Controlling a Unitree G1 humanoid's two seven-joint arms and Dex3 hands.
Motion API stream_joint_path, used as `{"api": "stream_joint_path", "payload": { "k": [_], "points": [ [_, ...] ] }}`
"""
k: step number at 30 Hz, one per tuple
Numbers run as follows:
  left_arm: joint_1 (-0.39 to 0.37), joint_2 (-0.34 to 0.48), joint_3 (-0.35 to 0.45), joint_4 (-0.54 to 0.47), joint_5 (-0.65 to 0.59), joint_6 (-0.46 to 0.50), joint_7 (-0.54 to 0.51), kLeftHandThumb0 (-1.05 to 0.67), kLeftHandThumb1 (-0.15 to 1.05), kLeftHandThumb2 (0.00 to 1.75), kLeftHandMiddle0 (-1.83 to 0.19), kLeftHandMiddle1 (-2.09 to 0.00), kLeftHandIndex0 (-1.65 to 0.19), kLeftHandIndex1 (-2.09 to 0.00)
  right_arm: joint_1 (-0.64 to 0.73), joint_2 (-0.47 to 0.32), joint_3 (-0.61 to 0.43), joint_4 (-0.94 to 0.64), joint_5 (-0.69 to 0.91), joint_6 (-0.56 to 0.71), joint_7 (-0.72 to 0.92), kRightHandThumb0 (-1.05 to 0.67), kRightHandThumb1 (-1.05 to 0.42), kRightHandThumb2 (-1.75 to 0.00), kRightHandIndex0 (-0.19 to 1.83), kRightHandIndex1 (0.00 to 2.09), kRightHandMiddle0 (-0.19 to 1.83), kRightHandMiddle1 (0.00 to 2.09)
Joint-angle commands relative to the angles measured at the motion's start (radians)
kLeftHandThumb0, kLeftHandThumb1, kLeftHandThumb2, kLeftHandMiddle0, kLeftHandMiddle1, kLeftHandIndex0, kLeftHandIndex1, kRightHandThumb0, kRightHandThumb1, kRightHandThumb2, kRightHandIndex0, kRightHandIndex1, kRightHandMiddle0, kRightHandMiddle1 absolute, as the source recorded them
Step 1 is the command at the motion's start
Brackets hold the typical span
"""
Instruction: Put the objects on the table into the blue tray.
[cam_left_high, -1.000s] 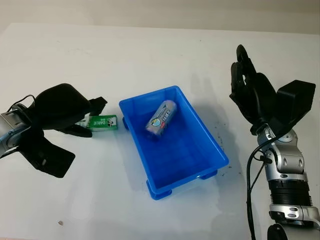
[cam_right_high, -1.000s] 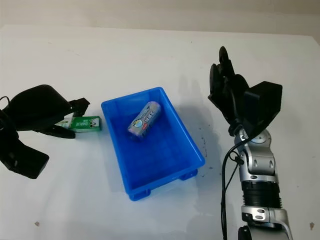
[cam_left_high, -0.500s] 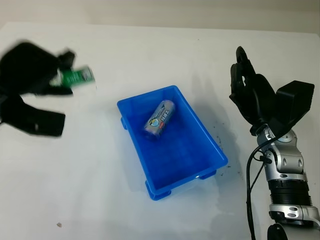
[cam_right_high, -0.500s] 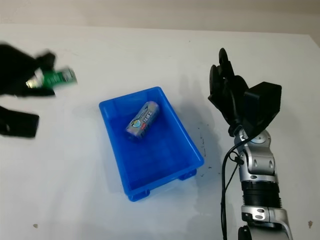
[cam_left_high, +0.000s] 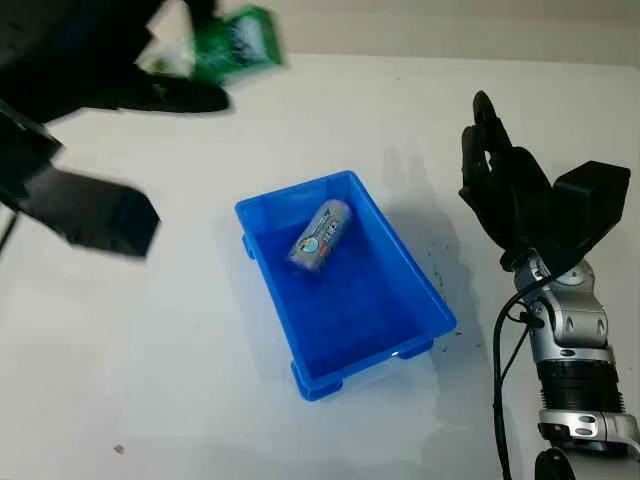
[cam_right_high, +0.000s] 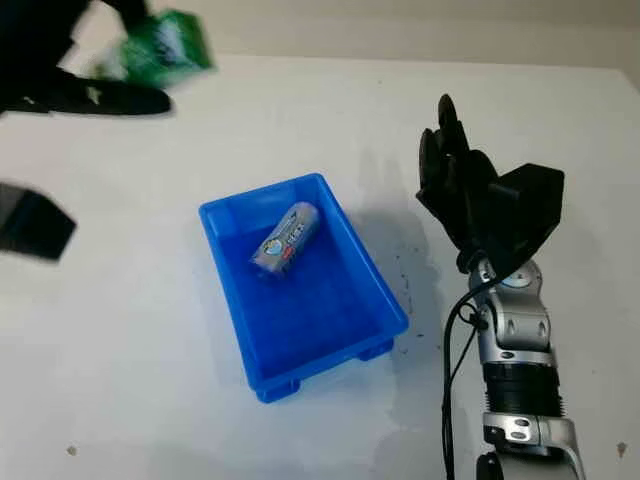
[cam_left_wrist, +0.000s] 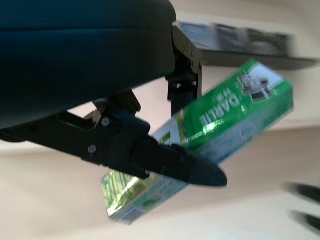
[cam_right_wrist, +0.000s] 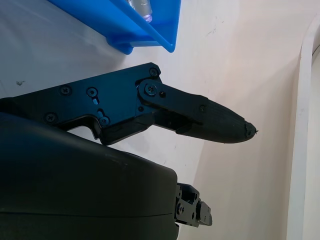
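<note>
My left hand (cam_left_high: 170, 70) is raised high over the table's far left, shut on a green Darlie toothpaste box (cam_left_high: 235, 42), which in the left wrist view (cam_left_wrist: 225, 125) sits tilted between the black fingers. The blue tray (cam_left_high: 420, 290) lies at the table's middle with a small silver-and-lilac can (cam_left_high: 320, 236) on its side in the far end. My right hand (cam_left_high: 500, 185) is open, upright to the right of the tray, holding nothing.
The white table (cam_left_high: 150, 380) has free room all around the tray. A tiny dark speck (cam_left_high: 119, 449) lies near the front left. In the right wrist view a tray corner (cam_right_wrist: 150, 35) shows past the hand's fingers.
My left hand has lifted the green box off the table beside the tray and swung it up and rightward, high above the far left. The right hand has stayed still.
</note>
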Motion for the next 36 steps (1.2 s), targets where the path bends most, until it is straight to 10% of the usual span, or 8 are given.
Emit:
{"api": "stream_joint_path", "payload": {
  "k": [1, 14, 20, 23, 26, 32, 36],
  "points": [
    [0.023, -0.015, -0.021, -0.056, 0.017, -0.038, -0.017, -0.55, 1.03, 0.07, -0.89, -2.09, -0.6, -1.94, 0.012, 0.002, -0.007, -0.016, 0.002, -0.005, -0.004, -0.73, -1.05, -0.73, -0.19, 0.0, -0.19, 0.0],
    [0.04, -0.145, -0.105, -0.015, -0.011, -0.169, -0.127, -0.64, 1.04, 0.12, -1.15, -2.09, -0.94, -2.09, 0.035, 0.014, -0.006, -0.029, 0.014, -0.003, -0.013, -0.75, -1.05, -0.7, -0.19, 0.0, -0.19, 0.0],
    [0.053, -0.177, -0.096, 0.022, -0.022, -0.215, -0.117, -0.57, 1.01, 0.09, -0.99, -2.09, -0.59, -1.98, 0.043, 0.015, -0.008, -0.028, 0.013, -0.008, -0.016, -0.75, -1.05, -0.71, -0.19, 0.0, -0.19, 0.0],
    [0.057, -0.163, -0.094, 0.016, -0.019, -0.202, -0.154, -0.55, 1.01, 0.06, -0.24, -1.39, 0.0, -1.36, 0.043, 0.017, -0.01, -0.029, 0.014, -0.004, -0.021, -0.75, -1.05, -0.7, -0.19, 0.0, -0.19, 0.0],
    [0.064, -0.157, -0.088, 0.004, -0.012, -0.175, -0.184, -0.56, 0.92, 0.04, -0.02, -0.53, 0.14, -0.67, 0.044, 0.019, -0.009, -0.029, 0.016, -0.005, -0.024, -0.75, -1.05, -0.69, -0.19, 0.0, -0.19, 0.0],
    [0.079, -0.133, -0.071, -0.002, 0.02, -0.16, -0.201, 0.01, 0.9, 0.07, 0.09, -0.16, 0.14, -0.32, 0.042, 0.017, -0.009, -0.021, 0.017, -0.012, -0.018, -0.76, -1.05, -0.69, -0.19, 0.0, -0.19, 0.0],
    [0.083, -0.133, -0.061, -0.001, 0.015, -0.149, -0.204, 0.07, 0.96, 0.08, 0.13, -0.06, 0.12, -0.18, 0.038, 0.017, -0.01, -0.017, 0.016, -0.013, -0.017, -0.76, -1.05, -0.69, -0.19, 0.0, -0.19, 0.0]
  ]
}}
